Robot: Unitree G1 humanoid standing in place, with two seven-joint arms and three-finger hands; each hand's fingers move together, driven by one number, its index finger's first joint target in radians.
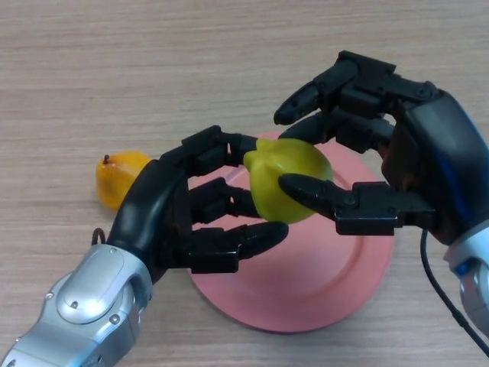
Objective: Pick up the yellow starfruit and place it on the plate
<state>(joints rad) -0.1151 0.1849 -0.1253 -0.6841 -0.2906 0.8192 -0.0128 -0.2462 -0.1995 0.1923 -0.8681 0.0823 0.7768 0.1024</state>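
Observation:
The yellow starfruit [283, 174] hangs well above the pink plate [321, 275], over its upper middle part. My right hand [382, 164] comes in from the right and pinches the fruit between its thumb below and its fingers above. From the lower left my left hand [187, 210] reaches in, fingers stretched toward the fruit, with the upper fingertips touching or almost touching its left side. The left hand covers the plate's left edge.
An orange-yellow fruit with a small stem [116, 177] lies on the wooden table [153, 69] to the left of the plate, partly hidden behind my left hand.

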